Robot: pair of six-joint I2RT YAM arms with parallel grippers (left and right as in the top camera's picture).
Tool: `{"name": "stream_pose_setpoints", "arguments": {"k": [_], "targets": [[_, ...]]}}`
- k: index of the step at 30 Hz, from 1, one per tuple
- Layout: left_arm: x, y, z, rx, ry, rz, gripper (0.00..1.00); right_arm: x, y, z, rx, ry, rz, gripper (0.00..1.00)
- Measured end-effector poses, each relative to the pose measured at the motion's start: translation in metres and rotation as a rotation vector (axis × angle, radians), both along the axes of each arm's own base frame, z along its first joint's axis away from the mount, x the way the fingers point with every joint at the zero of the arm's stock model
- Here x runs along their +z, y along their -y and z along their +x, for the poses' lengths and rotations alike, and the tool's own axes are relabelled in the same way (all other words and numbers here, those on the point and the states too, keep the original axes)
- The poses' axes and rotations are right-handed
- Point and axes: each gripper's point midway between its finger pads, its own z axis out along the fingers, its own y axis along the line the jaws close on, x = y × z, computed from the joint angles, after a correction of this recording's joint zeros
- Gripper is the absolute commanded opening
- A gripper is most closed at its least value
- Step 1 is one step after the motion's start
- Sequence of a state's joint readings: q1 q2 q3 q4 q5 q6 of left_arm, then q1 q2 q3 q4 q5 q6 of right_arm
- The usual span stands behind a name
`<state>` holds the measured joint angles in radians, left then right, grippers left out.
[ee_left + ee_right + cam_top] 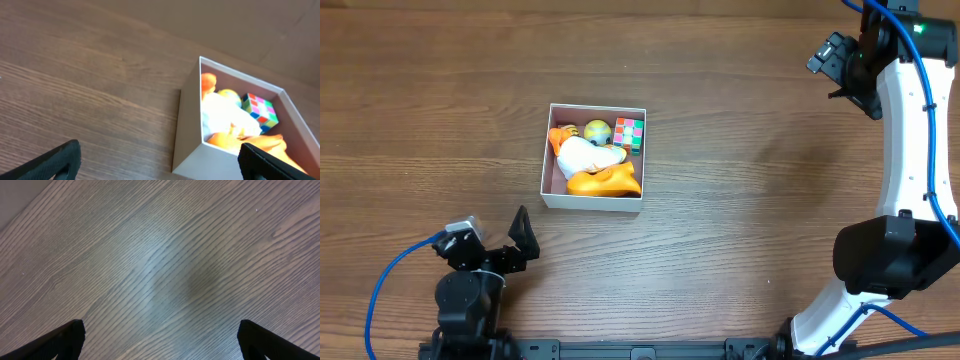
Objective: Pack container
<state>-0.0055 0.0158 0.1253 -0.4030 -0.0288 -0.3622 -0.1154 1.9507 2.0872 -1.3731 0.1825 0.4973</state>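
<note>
The container point(592, 203) is a white-walled square box left of the table's middle. In it lie a white toy point(585, 154), orange toys point(607, 181), a yellow-blue ball point(597, 130) and a colourful cube point(629, 132). My left gripper point(492, 242) stands open near the front left, short of the box's front left corner, with nothing between its fingers. In the left wrist view the left gripper point(160, 162) frames the container's wall point(191, 125), with the cube point(260, 111) and white toy point(225, 117) inside. My right gripper point(835, 60) is open and empty at the far right. In its wrist view the right gripper point(160, 340) hangs over bare wood.
The wooden table point(740, 200) shows only the box and the arms. The right arm's white link point(910, 150) runs along the right edge down to its base point(885, 255). A black rail point(640, 350) lines the front edge.
</note>
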Motion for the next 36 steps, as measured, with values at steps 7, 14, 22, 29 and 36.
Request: {"name": "stream_pose_setpoints", "arguments": {"k": [7, 14, 22, 29, 36], "targets": [[0.0009, 0.0006, 0.0005, -0.02, 0.004, 0.053, 1.0, 0.0001, 0.0001, 0.0002, 0.0, 0.001, 0.0, 1.0], [0.0009, 0.0006, 0.0005, -0.025, 0.004, 0.071, 1.0, 0.0, 0.0001, 0.0, -0.001, 0.0, -0.001, 1.0], [0.0009, 0.0006, 0.0005, -0.025, 0.004, 0.071, 1.0, 0.0, 0.0001, 0.0, 0.0, 0.0, 0.0, 1.0], [0.0009, 0.0006, 0.0005, -0.025, 0.004, 0.071, 1.0, 0.0001, -0.0001, 0.0001, 0.0, 0.0, 0.0, 1.0], [0.0009, 0.0006, 0.0005, -0.025, 0.004, 0.071, 1.0, 0.0003, -0.0002, -0.0005, 0.001, -0.001, 0.0, 1.0]]}}
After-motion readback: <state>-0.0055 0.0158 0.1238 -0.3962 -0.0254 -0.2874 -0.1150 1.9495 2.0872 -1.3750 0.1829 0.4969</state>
